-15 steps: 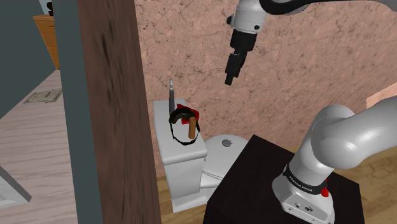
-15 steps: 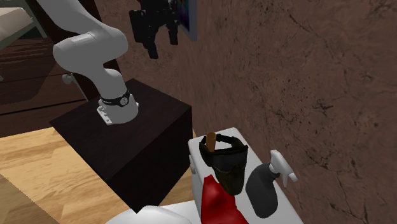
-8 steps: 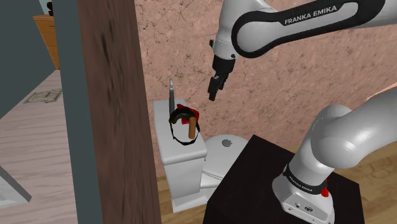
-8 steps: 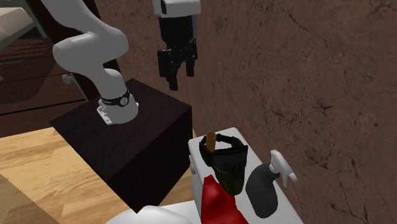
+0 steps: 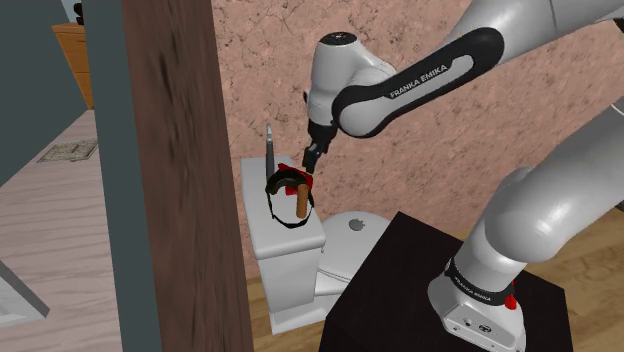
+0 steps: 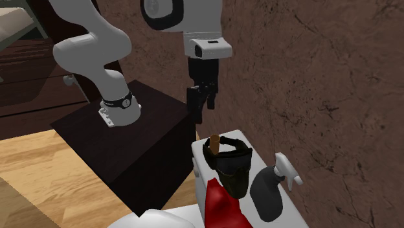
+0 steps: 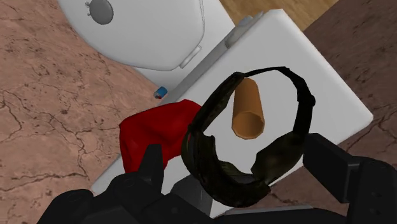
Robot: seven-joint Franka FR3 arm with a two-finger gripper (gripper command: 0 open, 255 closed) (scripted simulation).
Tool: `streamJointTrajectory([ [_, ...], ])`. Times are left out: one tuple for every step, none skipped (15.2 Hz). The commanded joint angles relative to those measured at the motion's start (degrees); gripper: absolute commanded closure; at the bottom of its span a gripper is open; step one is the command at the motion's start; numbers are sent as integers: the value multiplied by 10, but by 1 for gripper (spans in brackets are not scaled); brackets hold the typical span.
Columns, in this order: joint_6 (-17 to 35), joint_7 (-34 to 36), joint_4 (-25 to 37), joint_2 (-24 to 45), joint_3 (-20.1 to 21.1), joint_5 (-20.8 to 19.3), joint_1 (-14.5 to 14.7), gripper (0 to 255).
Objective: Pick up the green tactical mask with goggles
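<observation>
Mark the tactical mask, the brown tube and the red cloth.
tactical mask (image 7: pixel 208 159), wrist view, its dark face part.
brown tube (image 7: pixel 248 109), wrist view, its side wall.
red cloth (image 7: pixel 153 127), wrist view, middle of the fabric.

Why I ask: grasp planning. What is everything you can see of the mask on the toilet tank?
The mask is dark olive, nearly black, with a bulky face part and a thin strap curving into a loop. It lies on the white toilet tank lid. A brown tube sits inside the loop, and a red cloth lies right beside its face part. The open gripper hangs above, not touching it.
</observation>
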Motion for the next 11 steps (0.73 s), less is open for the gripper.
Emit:
streamJointTrajectory([
  [42, 38, 10, 48, 16, -51, -19, 0],
  [57, 61, 18, 72, 24, -81, -29, 0],
  [71, 86, 27, 96, 30, -113, -39, 0],
  [82, 112, 38, 121, 36, -148, -47, 0],
  [91, 140, 50, 146, 39, -185, -53, 0],
  [97, 169, 64, 171, 41, -223, -58, 0],
  [102, 197, 79, 196, 40, -261, -61, 0],
  [104, 225, 95, 221, 37, -298, -60, 0],
  [105, 232, 99, 227, 34, -307, -58, 0],
  [109, 241, 99, 234, 32, -316, -57, 0],
  [113, 249, 99, 241, 30, -326, -56, 0],
])
